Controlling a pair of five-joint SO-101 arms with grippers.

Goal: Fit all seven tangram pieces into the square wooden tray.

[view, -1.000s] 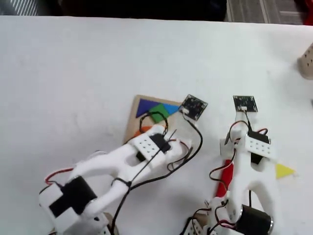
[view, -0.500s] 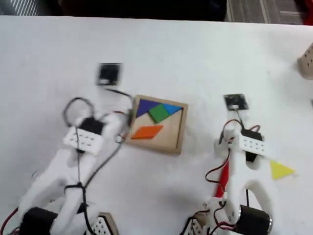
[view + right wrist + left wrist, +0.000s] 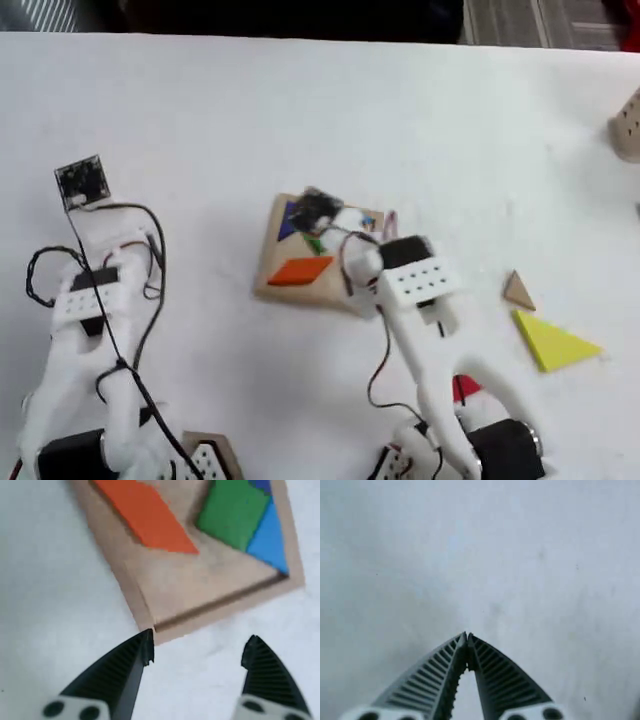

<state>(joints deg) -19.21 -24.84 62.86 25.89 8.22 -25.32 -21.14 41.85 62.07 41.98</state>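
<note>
Right gripper (image 3: pixel 200 642) is wide open, holding nothing, with the tray (image 3: pixel 225 611) edge just ahead of its tips and an orange piece (image 3: pixel 145 515) inside. Left gripper (image 3: pixel 467 637) is pinched closed and empty, bare table (image 3: pixel 520 555) all around.

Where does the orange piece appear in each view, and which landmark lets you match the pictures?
High view: the orange piece lies in the lower left part of the tray.
Left wrist view: white table beyond the shut left end effector.
Right wrist view: the orange piece lies in the tray, beside the green piece.
Shared landmark: the tray's wooden rim.
</note>
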